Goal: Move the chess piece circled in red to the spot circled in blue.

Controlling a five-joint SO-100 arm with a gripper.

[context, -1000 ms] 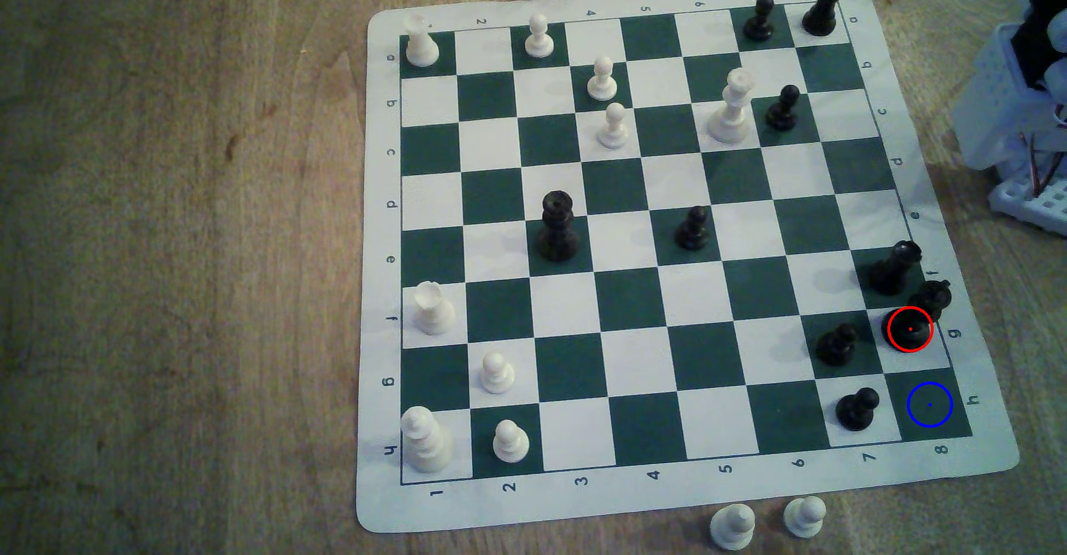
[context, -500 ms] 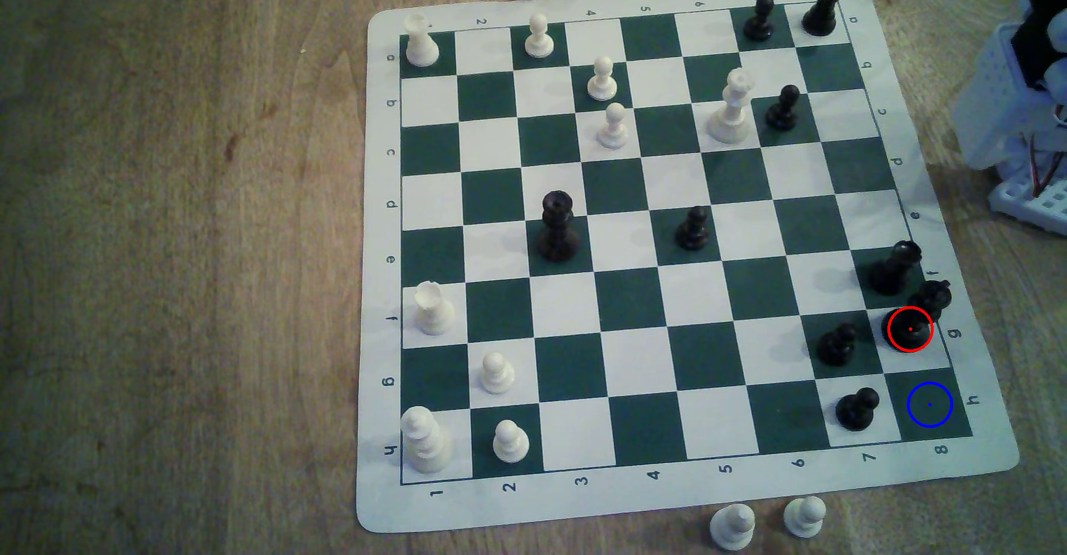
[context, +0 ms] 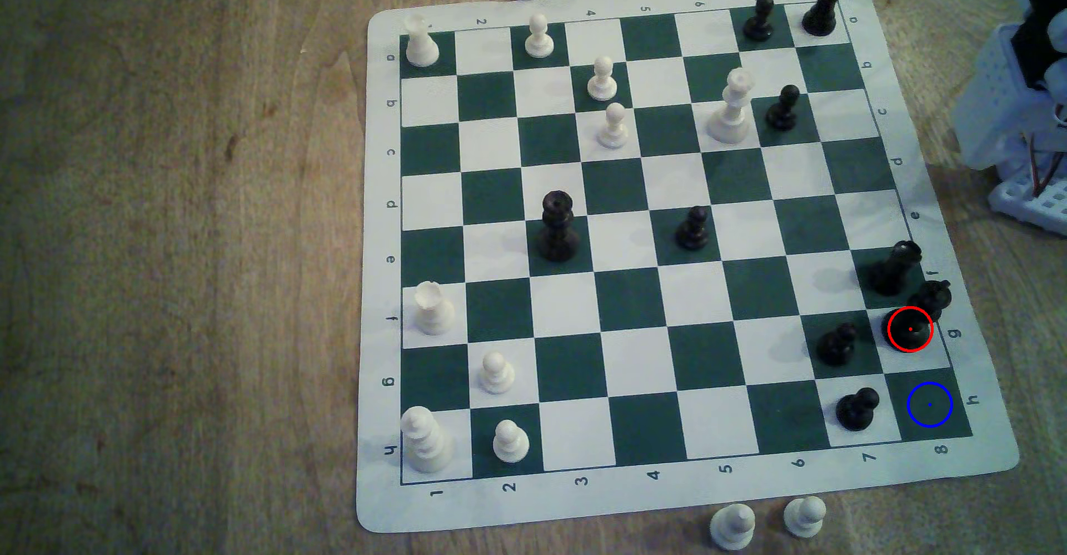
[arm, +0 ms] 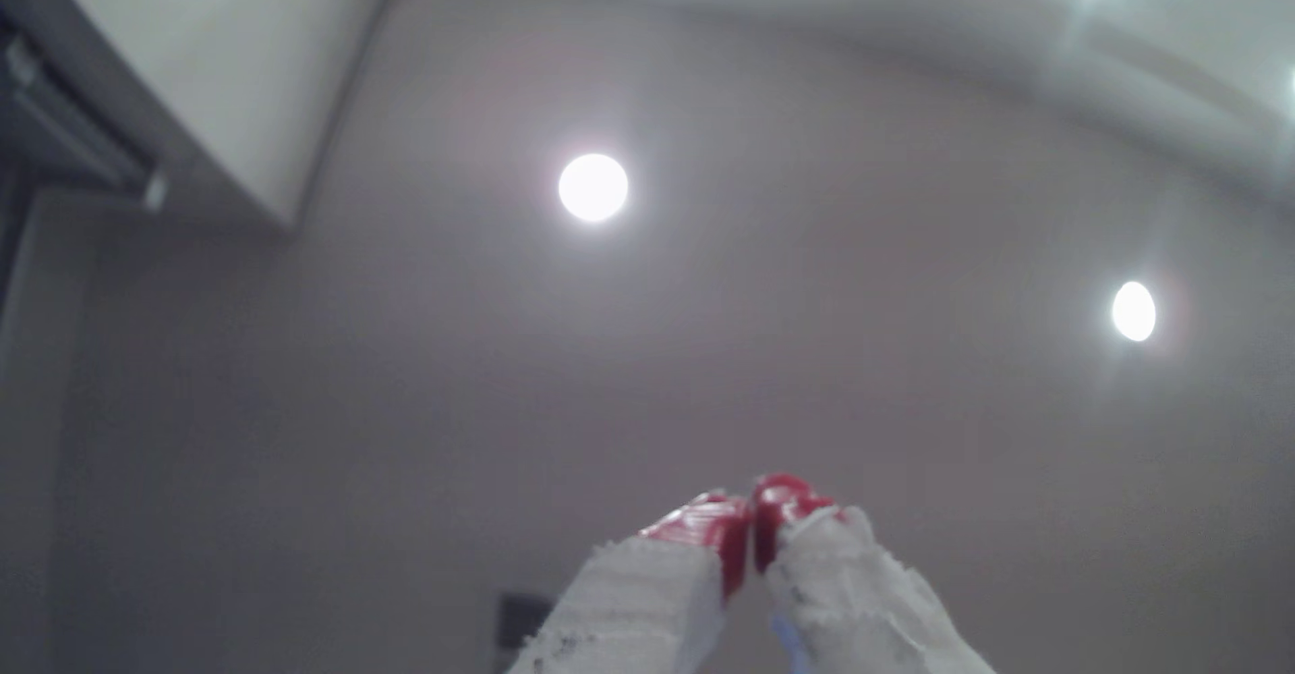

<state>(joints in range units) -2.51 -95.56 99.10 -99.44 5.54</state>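
Claw point(arm: 750, 534) aimed at ceiling, red tips pressed together, holding nothing
Black king point(context: 918, 318) stands on the board's point(context: 635, 509) red-ringed white square, adjoining the blue-ringed green square point(context: 929, 404)

Exterior view: high above, looking steeply down on the green-and-white roll-up chessboard point(context: 664, 243) on the wooden counter point(context: 173, 243), mid-distance. Wrist view: faces up at the grey ceiling w/ round lights point(arm: 593, 187), red-tipped white tool point(arm: 750, 527) close in front. No shared area.

Black king point(context: 918, 324): glossy plastic. Board mat point(context: 635, 509): smooth, matt. Table point(context: 173, 243): grained wood. Gripper point(arm: 750, 541): rough white print, glossy red tips.
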